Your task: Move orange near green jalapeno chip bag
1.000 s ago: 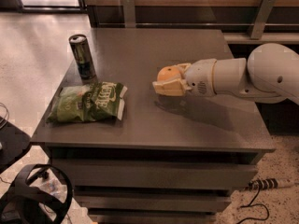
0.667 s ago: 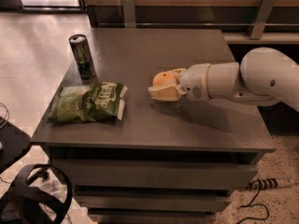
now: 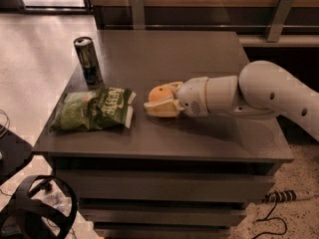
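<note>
The gripper (image 3: 160,99) sits low over the dark table (image 3: 199,54), its pale fingers (image 3: 162,109) closed around the orange (image 3: 157,92). One finger lies under the fruit's near side and the other curves over its far side. Only the orange's smooth, round top shows between them, so its stem spot cannot be made out. Behind the gripper, the white, glossy arm (image 3: 269,91) runs off to the camera's right in rounded segments.

Just ahead of the fingertips, toward the camera's left, lies the green jalapeno chip bag (image 3: 92,110). It is flat, crinkled foil with white lettering, and its long axis runs in line with the gripper's reach. Its pale crimped end faces the orange, close but not touching. Farther ahead and toward the table's back stands a dark drink can (image 3: 88,61), upright and cylindrical near the left edge.

The matte tabletop has open room behind the gripper and toward the far edge. The near edge lies well below the fingers, and the bag reaches almost to the left edge.
</note>
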Robot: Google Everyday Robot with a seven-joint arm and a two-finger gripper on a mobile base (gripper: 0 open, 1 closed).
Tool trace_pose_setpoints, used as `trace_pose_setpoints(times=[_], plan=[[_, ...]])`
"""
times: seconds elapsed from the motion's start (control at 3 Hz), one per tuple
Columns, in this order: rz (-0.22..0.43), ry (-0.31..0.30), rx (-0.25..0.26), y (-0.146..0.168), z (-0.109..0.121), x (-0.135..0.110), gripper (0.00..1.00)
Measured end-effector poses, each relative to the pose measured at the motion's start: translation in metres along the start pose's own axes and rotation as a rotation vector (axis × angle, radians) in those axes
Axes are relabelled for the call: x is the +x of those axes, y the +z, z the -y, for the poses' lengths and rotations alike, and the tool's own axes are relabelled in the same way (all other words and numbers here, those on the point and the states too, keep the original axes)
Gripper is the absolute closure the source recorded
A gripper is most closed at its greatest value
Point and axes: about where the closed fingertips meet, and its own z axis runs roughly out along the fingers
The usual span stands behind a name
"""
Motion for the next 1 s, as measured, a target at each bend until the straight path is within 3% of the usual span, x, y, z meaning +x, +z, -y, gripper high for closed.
trace_pose_setpoints(times=[0.33, 1.0], plan=[[0.025, -0.018, -0.04, 0.0122, -0.0131, -0.0005, 1.0], [0.023, -0.022, -0.046, 0.0148, -0.0154, -0.0022, 0.61]])
